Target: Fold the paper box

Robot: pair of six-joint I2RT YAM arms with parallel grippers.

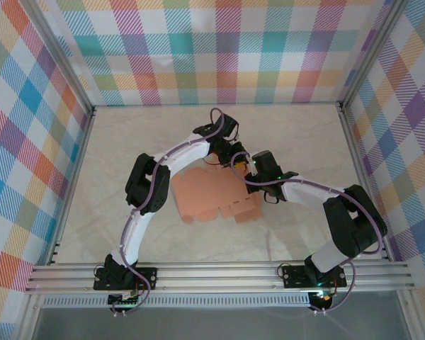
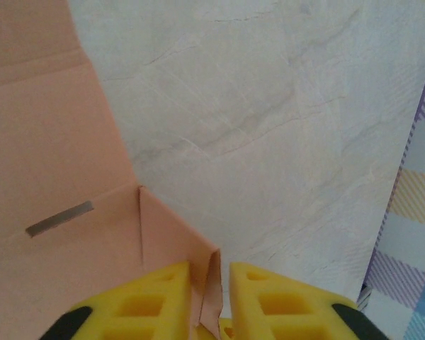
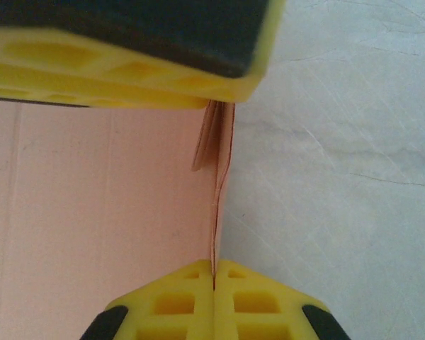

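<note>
1. The paper box (image 1: 211,196) is a flat, pale orange cut-out lying mid-table between the two arms. Its tabs point toward me, and one flap (image 2: 177,234) at the far right corner is lifted upright.
2. My left pincer (image 2: 211,283) is part open around that raised flap. The card touches one finger and there is only a sliver of space at the other, so I judge that the flap stands loosely between them, not pinched.
3. My right pincer (image 3: 214,273) is clamped fully onto the same edge, with the card caught in the seam between its fingers. I think it is there to hold the crease line while the other hand bends.
4. Both pincers share one short edge, so they crowd each other. A left finger (image 3: 127,64) looms just above the flap in the right wrist view, and that is my main obstruction.
5. A narrow slot (image 2: 60,218) lies in the flat panel beside the flap. It is probably where a tab will lock.
6. The table (image 1: 304,134) is pale and marbled, so I judge the sheet could slide if pulled.
7. Checked walls (image 1: 28,142) and the metal rail (image 1: 219,273) stand well apart from the work.
</note>
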